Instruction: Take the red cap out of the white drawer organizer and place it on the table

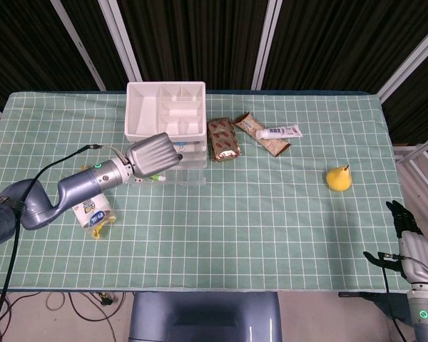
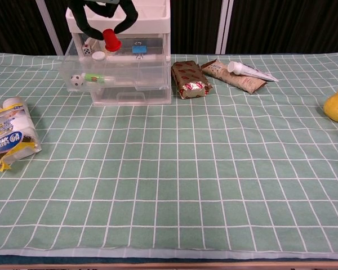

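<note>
A bench point(image 1: 271, 214) under a green checked cloth carries a white drawer organizer point(image 1: 165, 114), which serves here as the landmark. Its pulled-out clear drawer point(image 2: 115, 79) juts toward the robot and holds a small ball, a green tube and a white cap.

The left hand point(image 1: 155, 155) hangs directly over that open drawer. In the chest view its dark fingers point(image 2: 127, 12) pinch the red cap point(image 2: 111, 40), which is lifted clear of the drawer and hangs in front of the organizer's upper tier. The head view hides the cap under the hand, so how firm the hold is can only be judged from the chest view, and it looks like a light fingertip pinch.

The right hand point(image 1: 406, 239) is far from the organizer, past the bench's near right corner. Its fingers are spread open.

Beside the organizer's right wall lie a brown foil packet point(image 1: 224, 140), then a second wrapper with a white tube point(image 1: 279, 132) on it. A yellow pear point(image 1: 338, 177) sits well beyond those. A tissue pack point(image 2: 10, 140) lies on the organizer's left, nearer the robot.

The main risk: with so slight a pinch, the cap could slip while being carried and fall back into the drawer or roll across the cloth. The hand could also knock the drawer front when it comes down.
</note>
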`<state>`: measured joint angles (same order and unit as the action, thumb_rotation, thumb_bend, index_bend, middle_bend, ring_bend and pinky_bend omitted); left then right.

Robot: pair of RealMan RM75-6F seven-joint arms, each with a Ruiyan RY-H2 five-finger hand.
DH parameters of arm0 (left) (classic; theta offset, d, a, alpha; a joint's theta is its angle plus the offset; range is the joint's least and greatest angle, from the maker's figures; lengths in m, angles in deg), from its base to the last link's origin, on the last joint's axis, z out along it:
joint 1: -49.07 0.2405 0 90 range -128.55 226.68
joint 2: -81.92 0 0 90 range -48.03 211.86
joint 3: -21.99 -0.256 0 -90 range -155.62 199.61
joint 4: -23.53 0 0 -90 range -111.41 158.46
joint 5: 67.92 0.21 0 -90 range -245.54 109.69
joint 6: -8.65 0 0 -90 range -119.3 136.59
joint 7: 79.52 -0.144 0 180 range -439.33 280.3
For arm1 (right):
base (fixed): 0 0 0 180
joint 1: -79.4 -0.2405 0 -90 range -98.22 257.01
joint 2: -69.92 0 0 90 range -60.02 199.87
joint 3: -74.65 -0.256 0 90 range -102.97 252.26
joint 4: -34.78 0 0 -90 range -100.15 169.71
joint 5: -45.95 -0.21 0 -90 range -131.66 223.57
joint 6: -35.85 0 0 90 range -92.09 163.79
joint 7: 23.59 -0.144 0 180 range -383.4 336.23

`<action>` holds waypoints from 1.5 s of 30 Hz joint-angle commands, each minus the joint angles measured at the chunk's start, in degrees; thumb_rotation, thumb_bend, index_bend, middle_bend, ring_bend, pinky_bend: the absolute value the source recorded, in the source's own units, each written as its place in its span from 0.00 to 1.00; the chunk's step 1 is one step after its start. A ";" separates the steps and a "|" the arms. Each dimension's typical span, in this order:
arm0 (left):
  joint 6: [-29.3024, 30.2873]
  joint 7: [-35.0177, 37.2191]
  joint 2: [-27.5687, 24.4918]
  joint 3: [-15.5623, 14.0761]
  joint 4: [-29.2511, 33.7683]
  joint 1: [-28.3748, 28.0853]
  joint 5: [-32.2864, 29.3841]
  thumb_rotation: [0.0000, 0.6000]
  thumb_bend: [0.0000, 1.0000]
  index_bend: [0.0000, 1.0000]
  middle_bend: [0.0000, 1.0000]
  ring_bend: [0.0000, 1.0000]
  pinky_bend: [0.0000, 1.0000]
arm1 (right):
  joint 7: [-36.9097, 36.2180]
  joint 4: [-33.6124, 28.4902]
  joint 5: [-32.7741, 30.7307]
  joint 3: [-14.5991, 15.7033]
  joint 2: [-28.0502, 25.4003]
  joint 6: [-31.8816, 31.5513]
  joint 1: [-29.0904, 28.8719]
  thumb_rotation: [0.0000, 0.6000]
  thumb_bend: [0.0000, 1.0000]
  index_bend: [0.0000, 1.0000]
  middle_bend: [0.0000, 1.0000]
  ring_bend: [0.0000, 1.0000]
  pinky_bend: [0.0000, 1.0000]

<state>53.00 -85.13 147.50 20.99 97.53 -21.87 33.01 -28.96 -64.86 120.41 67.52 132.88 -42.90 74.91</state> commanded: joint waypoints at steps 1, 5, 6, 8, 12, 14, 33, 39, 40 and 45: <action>2.59 -3.62 -4.51 2.13 7.82 1.12 -1.01 1.00 0.35 0.59 1.00 1.00 1.00 | 0.05 0.04 0.04 -0.01 0.02 -0.04 -0.01 1.00 0.09 0.00 0.00 0.00 0.23; 3.44 -6.85 -8.30 3.00 15.75 3.02 -2.66 1.00 0.35 0.59 1.00 1.00 1.00 | 0.12 0.07 0.04 -0.02 0.01 -0.11 0.01 1.00 0.09 0.00 0.00 0.00 0.23; 3.75 -7.75 -9.17 2.93 17.64 3.67 -2.80 1.00 0.35 0.59 1.00 1.00 1.00 | 0.14 0.06 0.06 0.00 0.00 -0.13 0.02 1.00 0.09 0.00 0.00 0.00 0.23; 3.81 -9.56 -10.44 2.50 21.00 4.86 -2.99 1.00 0.35 0.59 1.00 1.00 1.00 | 0.22 0.08 0.12 0.03 0.01 -0.15 0.02 1.00 0.09 0.00 0.00 0.00 0.23; 3.84 -13.20 -11.42 1.15 25.38 6.95 -2.04 1.00 0.35 0.58 1.00 1.00 1.00 | 0.33 0.02 0.18 0.07 0.04 -0.16 0.02 1.00 0.09 0.00 0.00 0.00 0.23; 3.67 -14.64 -10.83 -0.29 26.86 8.39 -1.01 1.00 0.35 0.59 1.00 1.00 1.00 | 0.29 -0.11 0.17 0.08 0.10 -0.20 0.05 1.00 0.09 0.00 0.00 0.00 0.23; -4.89 -24.95 8.18 -2.88 16.84 12.93 -5.11 1.00 0.35 0.58 1.00 1.00 1.00 | -0.35 -0.48 -0.25 -0.12 -0.14 -0.04 0.09 1.00 0.09 0.00 0.00 0.00 0.23; -7.03 -27.63 12.06 -2.79 13.43 13.12 -6.81 1.00 0.31 0.57 1.00 1.00 1.00 | -0.53 -0.49 -0.21 -0.16 -0.11 -0.07 0.09 1.00 0.09 0.00 0.00 0.00 0.23; -7.51 -28.03 12.62 -2.81 12.99 13.15 -7.25 1.00 0.31 0.57 1.00 1.00 1.00 | -0.54 -0.48 -0.17 -0.17 -0.09 -0.11 0.09 1.00 0.09 0.00 0.00 0.00 0.23; -8.40 -29.37 13.99 -2.82 11.80 13.37 -8.48 1.00 0.25 0.57 1.00 1.00 1.00 | -0.66 -0.53 -0.24 -0.20 -0.11 -0.12 0.12 1.00 0.09 0.00 0.00 0.00 0.23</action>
<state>44.71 -114.36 161.30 18.15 109.46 -8.58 24.72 -29.62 -65.39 120.17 67.31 132.77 -43.02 75.03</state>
